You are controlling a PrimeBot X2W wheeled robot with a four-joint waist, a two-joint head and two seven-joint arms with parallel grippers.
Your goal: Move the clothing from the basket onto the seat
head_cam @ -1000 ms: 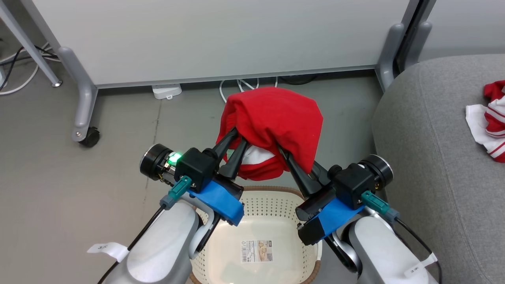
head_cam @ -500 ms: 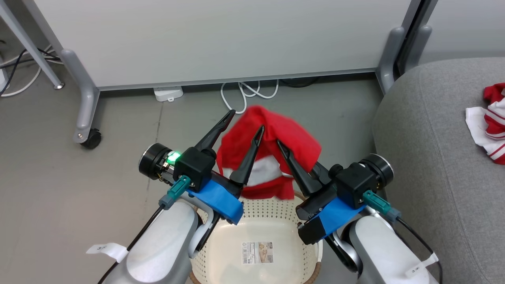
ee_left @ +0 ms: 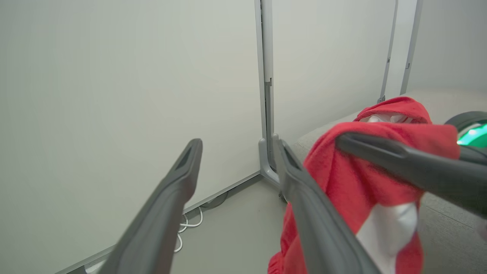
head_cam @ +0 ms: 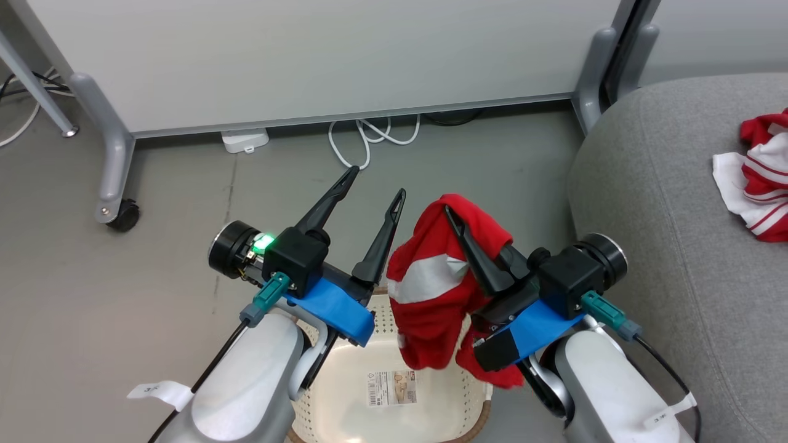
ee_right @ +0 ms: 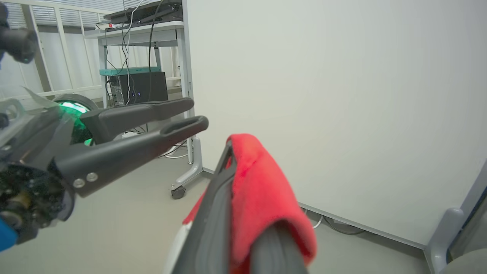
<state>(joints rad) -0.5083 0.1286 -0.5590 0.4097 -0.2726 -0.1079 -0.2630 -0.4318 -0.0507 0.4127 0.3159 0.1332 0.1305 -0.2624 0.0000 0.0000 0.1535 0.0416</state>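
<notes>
Clothing is clamped in the right gripper, centre frame; the left gripper is spread wide, empty. A high carry rightward onto the seat is advised.

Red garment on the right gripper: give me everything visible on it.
The red garment is soft, fleecy-looking fabric, bright red with a white panel across its front. It hangs bunched and draped over the shut right gripper, whose fingers pinch its top fold. Its lower end dangles over the basket; contact with it is unclear. The open left gripper stands close beside it, not holding it.
</notes>
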